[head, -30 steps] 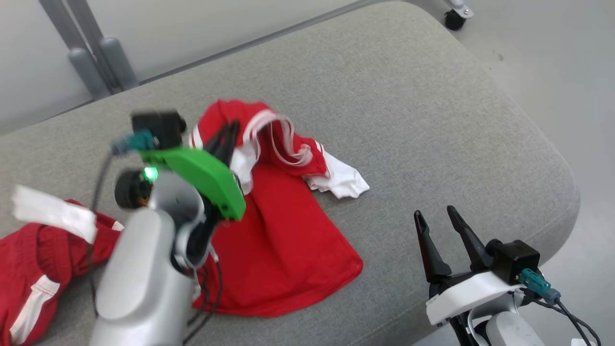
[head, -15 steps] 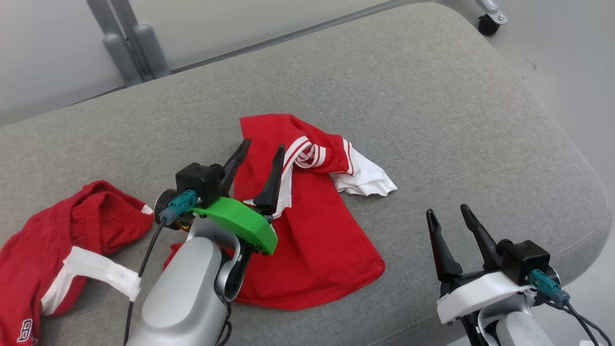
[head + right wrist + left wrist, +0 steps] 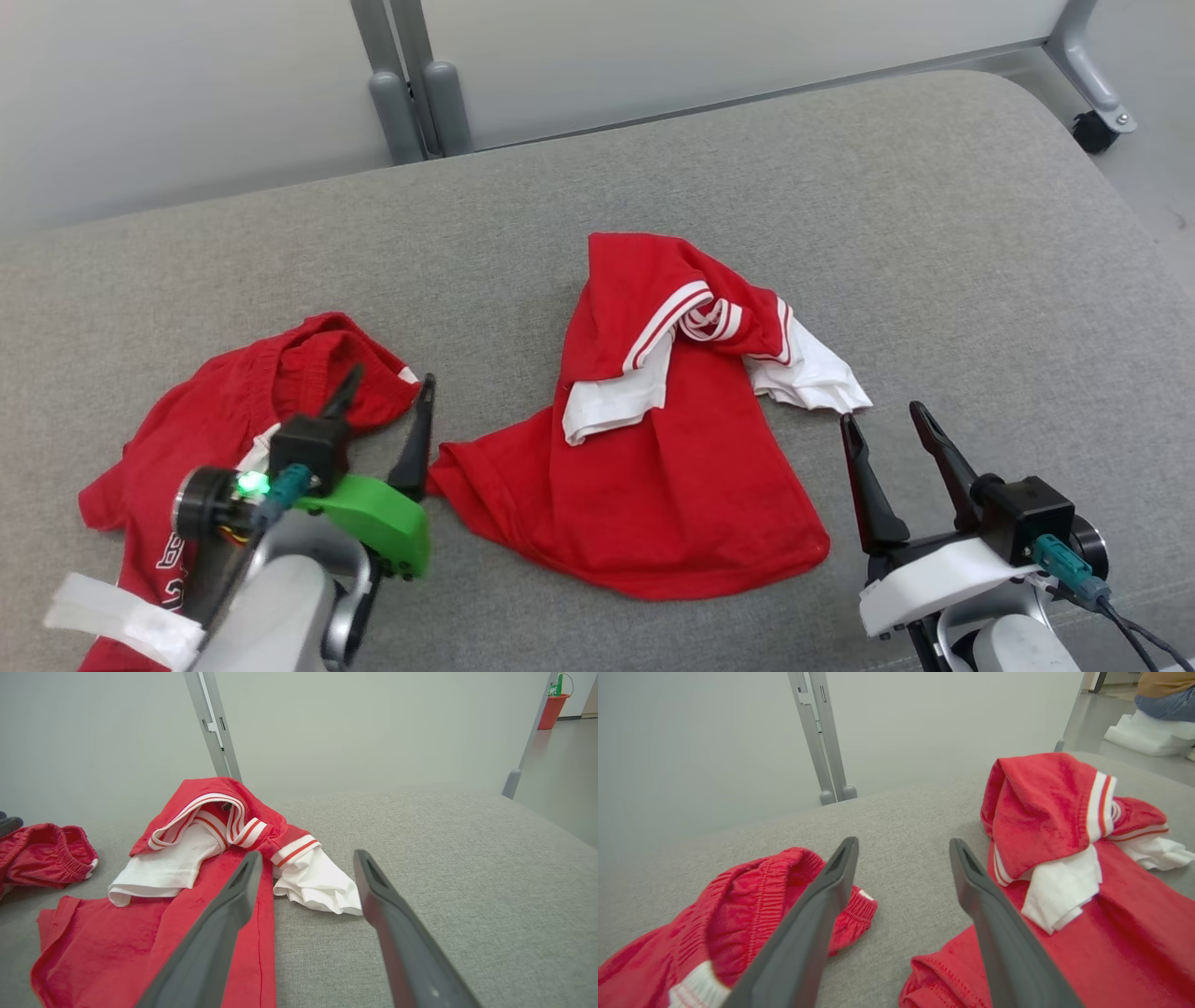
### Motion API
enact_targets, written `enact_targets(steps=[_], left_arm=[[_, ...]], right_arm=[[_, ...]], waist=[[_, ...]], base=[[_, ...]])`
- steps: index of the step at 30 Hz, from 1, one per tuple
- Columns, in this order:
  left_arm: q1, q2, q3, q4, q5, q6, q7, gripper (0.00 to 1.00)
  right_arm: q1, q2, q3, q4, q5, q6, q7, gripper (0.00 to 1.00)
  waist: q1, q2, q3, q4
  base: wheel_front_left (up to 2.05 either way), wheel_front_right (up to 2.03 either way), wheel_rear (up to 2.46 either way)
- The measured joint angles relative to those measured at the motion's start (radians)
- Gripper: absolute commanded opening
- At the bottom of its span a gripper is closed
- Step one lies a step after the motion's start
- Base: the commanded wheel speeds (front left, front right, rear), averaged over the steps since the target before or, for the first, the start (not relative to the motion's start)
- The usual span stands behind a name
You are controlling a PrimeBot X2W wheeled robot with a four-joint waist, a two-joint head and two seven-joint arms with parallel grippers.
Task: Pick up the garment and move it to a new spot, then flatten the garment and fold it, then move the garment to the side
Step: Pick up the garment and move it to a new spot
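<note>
While both pairs of jaws stand spread and empty, the red garment (image 3: 672, 485) lies crumpled mid-frame on the grey bench (image 3: 887, 205) (white sleeves bunched on top). Noted: left jaws at lower left, between red shorts (image 3: 233, 401) and the garment; right jaws at lower right, near a white sleeve.

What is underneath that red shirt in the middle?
The grey cushion, which shows all around the red shirt. Its own top is folded over, one white sleeve lying on the body. Anything beneath the cloth is covered.
</note>
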Motion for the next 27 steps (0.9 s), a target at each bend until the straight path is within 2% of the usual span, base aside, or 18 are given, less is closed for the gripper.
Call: enact_targets(steps=[3, 7, 11, 14, 15, 17, 20, 23, 27], left_arm=[[-0.049, 0.063, 0.035, 0.033, 0.008, 0.027, 0.053, 1.0], [-0.09, 0.13, 0.055, 0.097, 0.01, 0.037, 0.177, 1.0], [-0.112, 0.156, 0.057, 0.153, -0.012, 0.016, 0.285, 1.0], [-0.127, 0.166, 0.053, 0.196, -0.021, -0.001, 0.328, 1.0], [-0.128, 0.166, 0.05, 0.216, -0.038, -0.015, 0.354, 0.0], [-0.126, 0.163, 0.041, 0.259, -0.054, -0.039, 0.413, 0.0], [-0.127, 0.168, 0.057, 0.27, -0.067, -0.034, 0.408, 0.0], [-0.125, 0.188, 0.109, 0.253, -0.097, 0.004, 0.357, 0.0], [-0.106, 0.276, 0.207, 0.228, -0.128, 0.074, 0.32, 0.0]], right_arm=[[-0.005, 0.0, 0.01, -0.002, 0.001, 0.0, 0.0, 1.0], [-0.005, 0.0, 0.023, 0.006, 0.015, 0.0, 0.0, 1.0], [-0.006, 0.0, 0.03, 0.012, 0.027, 0.0, 0.0, 1.0], [-0.012, 0.0, 0.031, 0.013, 0.034, 0.0, 0.0, 1.0], [-0.015, 0.0, 0.03, 0.015, 0.034, 0.0, 0.0, 1.0], [-0.016, 0.0, 0.027, 0.016, 0.035, 0.0, 0.0, 1.0], [-0.015, 0.0, 0.018, 0.019, 0.039, 0.0, 0.0, 1.0], [-0.003, 0.0, 0.003, 0.018, 0.041, 0.0, 0.0, 1.0], [0.011, 0.0, 0.004, 0.024, 0.041, 0.0, 0.0, 1.0]], waist=[[0.0, 0.0, 0.006, 0.014], [0.0, 0.0, 0.021, 0.006], [0.0, 0.0, 0.035, -0.017], [0.0, 0.0, 0.047, -0.036], [0.0, 0.0, 0.05, -0.043], [0.0, 0.0, 0.055, -0.055], [0.0, 0.0, 0.058, -0.067], [0.0, 0.0, 0.054, -0.065], [0.0, 0.0, 0.043, -0.042]], base=[[0.0, 0.0, 0.0], [0.0, 0.0, 0.0], [0.0, 0.0, 0.0], [0.0, 0.0, 0.0], [0.0, 0.0, 0.0], [0.0, 0.0, 0.0], [0.0, 0.0, 0.0], [0.0, 0.0, 0.0], [0.0, 0.0, 0.0]])
